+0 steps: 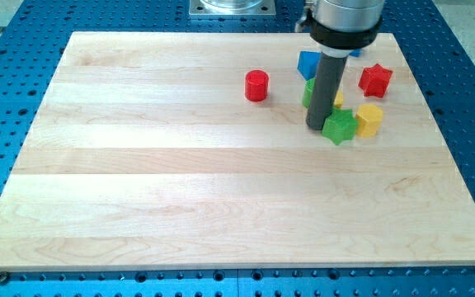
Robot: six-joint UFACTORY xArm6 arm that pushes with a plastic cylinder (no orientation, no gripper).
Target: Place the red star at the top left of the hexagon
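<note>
A red cylinder (256,85), blue block (308,63) and green star (340,126) rest on the wooden board (180,181), mounted on a blue perforated table (15,49).

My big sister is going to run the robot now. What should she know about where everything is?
No gripper here: my tip rests on the board, touching the left side of the green star.
The red star sits near the view's top right, apart from my tip and untouched.
The yellow hexagon lies just right of the green star, below the red star.
Also nearby: a red cylinder to the left, a blue block and another green block partly hidden behind the rod.
Done: nothing yet.
Left: push the red star round to the hexagon's top left; the green star crowds that side.
</note>
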